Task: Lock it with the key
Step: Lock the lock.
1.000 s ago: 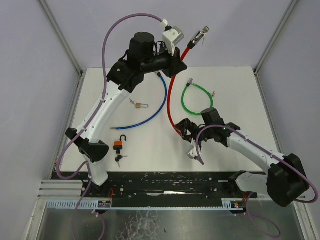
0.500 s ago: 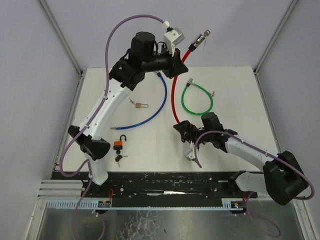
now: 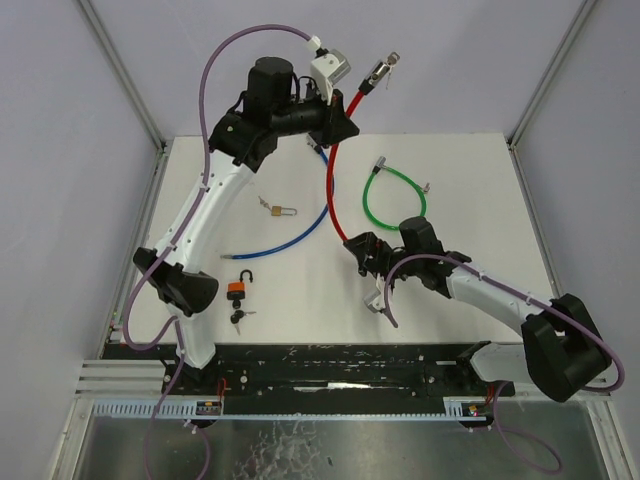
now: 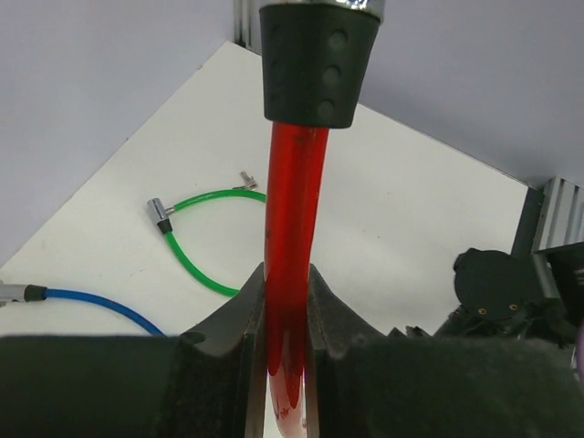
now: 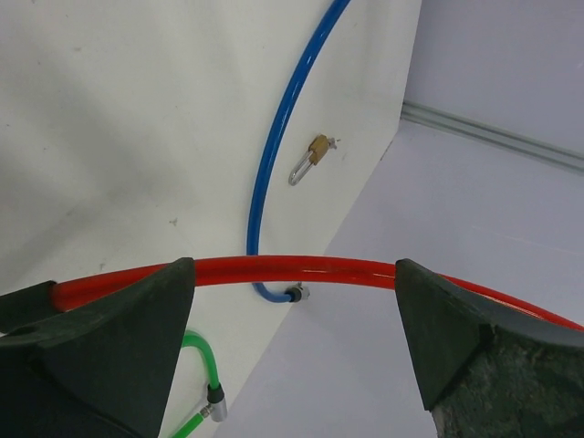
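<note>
the red cable lock (image 3: 331, 180) has swung left and higher, the key (image 3: 390, 60) at its raised head beyond the table (image 3: 480, 190). the left gripper (image 4: 287, 301) is clenched on its upper stretch. the right gripper (image 5: 297, 306) stands released, the cable's lower stretch crossing its gap, near the green cable (image 3: 372, 205).

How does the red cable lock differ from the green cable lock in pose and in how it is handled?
The red cable lock is clamped in the shut left gripper and reaches up off the table; the green cable lock lies flat, untouched. The red one passes between the open fingers of the right gripper; no gripper surrounds the green one. The red one looks longer than the green one. Both are coated cables, only the red one with its ends apart.
</note>
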Robot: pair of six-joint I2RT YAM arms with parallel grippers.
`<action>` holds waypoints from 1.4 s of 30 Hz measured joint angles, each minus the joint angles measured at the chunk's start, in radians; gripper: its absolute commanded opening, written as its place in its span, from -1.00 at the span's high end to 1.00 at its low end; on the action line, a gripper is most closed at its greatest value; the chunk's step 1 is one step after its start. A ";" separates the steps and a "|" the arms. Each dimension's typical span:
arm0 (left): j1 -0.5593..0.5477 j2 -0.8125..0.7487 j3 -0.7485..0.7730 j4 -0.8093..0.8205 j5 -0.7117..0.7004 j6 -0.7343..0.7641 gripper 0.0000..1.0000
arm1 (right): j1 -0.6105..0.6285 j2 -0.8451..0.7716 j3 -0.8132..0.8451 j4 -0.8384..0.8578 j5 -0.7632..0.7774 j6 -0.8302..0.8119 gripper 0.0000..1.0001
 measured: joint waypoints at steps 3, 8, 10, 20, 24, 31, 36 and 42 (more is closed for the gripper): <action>-0.001 0.000 0.000 -0.005 0.026 0.011 0.99 | 0.000 0.043 0.000 0.061 0.008 0.000 -0.91; 0.000 -0.004 -0.027 -0.022 0.034 0.049 0.99 | 0.000 0.061 0.000 0.103 0.011 0.000 -0.91; 0.003 -0.005 -0.042 -0.032 0.035 0.060 0.99 | 0.000 0.060 -0.005 0.126 0.012 0.000 -0.90; 0.032 -0.051 -0.096 -0.087 0.063 0.109 0.99 | -0.019 0.054 -0.046 0.174 0.034 0.000 -0.88; 0.033 -0.070 -0.097 -0.091 0.087 0.113 0.99 | -0.040 0.066 -0.046 0.219 0.032 0.000 -0.89; 0.033 -0.074 -0.097 -0.089 0.145 0.110 0.99 | -0.055 0.204 -0.104 0.467 -0.036 0.000 -0.95; 0.033 -0.074 -0.098 -0.086 0.160 0.104 0.99 | -0.055 0.282 -0.162 0.657 -0.112 0.000 -0.99; 0.042 -0.071 -0.098 -0.060 0.166 0.074 0.99 | -0.039 0.285 -0.235 0.842 -0.182 0.000 -1.00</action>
